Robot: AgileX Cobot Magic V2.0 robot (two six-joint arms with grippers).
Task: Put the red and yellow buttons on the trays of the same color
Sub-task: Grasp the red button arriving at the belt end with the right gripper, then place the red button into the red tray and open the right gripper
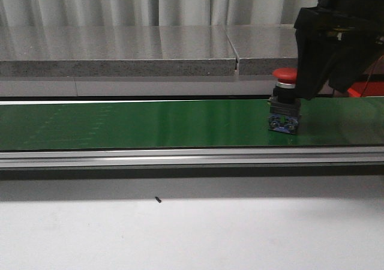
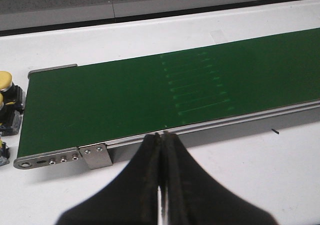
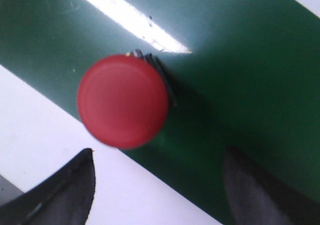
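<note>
A red button [image 1: 284, 75] stands upright on the green belt [image 1: 150, 125], with its black-and-blue body below the cap. In the right wrist view its red cap [image 3: 122, 101] fills the middle. My right gripper [image 3: 159, 154] hovers over it, open, with the cap just ahead of the fingertips and touching neither. In the front view the right arm [image 1: 336, 36] stands close on the button's right. Yellow buttons [image 2: 5, 80] sit on the white table beside the belt's end. My left gripper [image 2: 162, 136] is shut on nothing, above the belt's near rail. The yellow tray is out of view.
The belt's aluminium rail [image 1: 192, 157] runs along its near side, and an end bracket [image 2: 95, 155] shows at the belt's end. A grey stone ledge [image 1: 120, 51] stands behind the belt. A red-orange shape [image 1: 367, 89] shows partly behind the right arm. A small dark speck [image 1: 158, 200] lies on the white table.
</note>
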